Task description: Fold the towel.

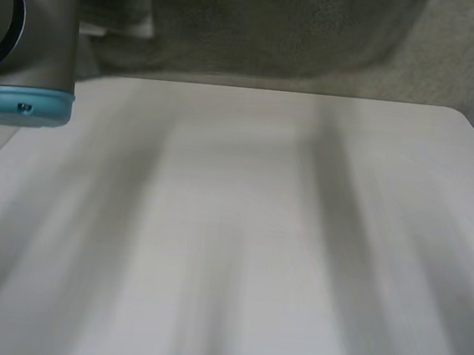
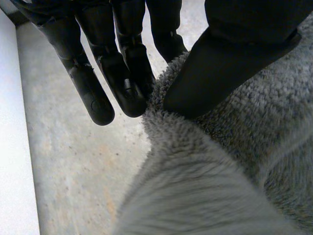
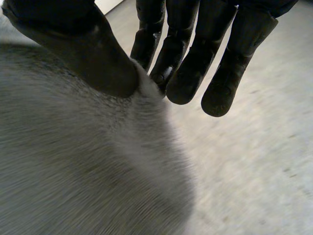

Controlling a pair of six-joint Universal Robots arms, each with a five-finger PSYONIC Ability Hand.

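the left hand (image 2: 230, 58) pinches an edge of the fluffy grey towel (image 2: 205, 186) between its thumb and straight fingers (image 2: 128, 83). the cloth hangs from that grip high above the white table (image 1: 240, 228). the right hand (image 3: 88, 54) pinches the towel the same way, thumb against fingers (image 3: 188, 73). the left arm (image 1: 23, 39) stands at the table's far corner.

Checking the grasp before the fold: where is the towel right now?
The grey towel is pinched between thumb and fingers of the left hand and of the right hand, high above the white table.
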